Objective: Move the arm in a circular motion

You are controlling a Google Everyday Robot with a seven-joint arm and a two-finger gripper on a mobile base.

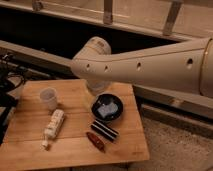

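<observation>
1. One arm (145,65), cream-white and thick, reaches in from the right edge, bends at a rounded joint above the far side of the wooden table (75,149), and drops toward it.
2. The gripper (98,88) hangs at the end of that drop, just behind the black bowl (119,111), largely masked by the arm; whether it is wide, narrow or holding anything, I cannot tell.
3. Five loose things lie on the table: a clear cup (48,97) at the left, a white bottle (54,124) on its side, the bowl with a pale lump in it, a striped dark packet (105,131) and a reddish-brown piece (95,141) near the front.
4. Main risk: a circle drawn much lower than this could clip the bowl, the nearest thing, and shove it into the packet.
5. A wide, low circle to the left could tip the cup, which stands upright and looks light.
6. Dark cables (9,75) at the left edge could snag if the sweep passes beyond the table.
7. Keeping the circle high while widening it would probably avoid all three.
</observation>
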